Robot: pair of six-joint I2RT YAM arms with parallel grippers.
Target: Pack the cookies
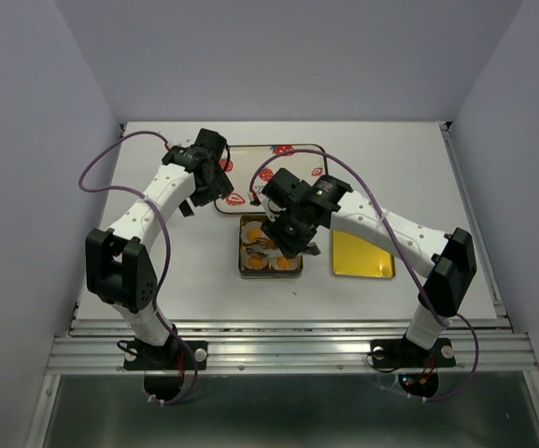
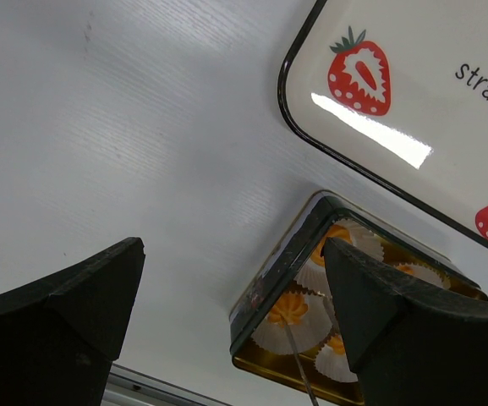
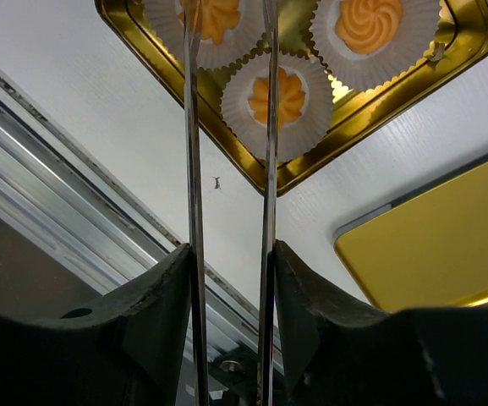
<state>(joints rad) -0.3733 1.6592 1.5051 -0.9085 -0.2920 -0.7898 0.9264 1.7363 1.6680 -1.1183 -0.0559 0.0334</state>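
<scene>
Your right pincer (image 3: 231, 254) is part-closed on a pair of metal tongs (image 3: 269, 169). Their two thin blades run straight ahead from the fingers and out over the gold tin (image 3: 379, 110). The cookies (image 3: 279, 97) lie dead ahead on that same line, each in a white paper cup (image 3: 315, 127) inside the tin. The blade tips run off the top of this view, so you cannot tell whether they carry anything. A gold lid (image 3: 430, 254) lies flat beside the tin, not touching it.

From the left wrist, your left pincer (image 2: 233, 254) is spread wide and empty. The tin sits ahead and to its right, with the strawberry-printed tray (image 2: 472, 161) close behind it.

From above, the right arm hangs directly over the tin, so it is the nearer one. The left is off over the tray's corner. The white worktop (image 1: 157, 280) is flat and smooth, and the lid lies on the right arm's side with open room around it.
</scene>
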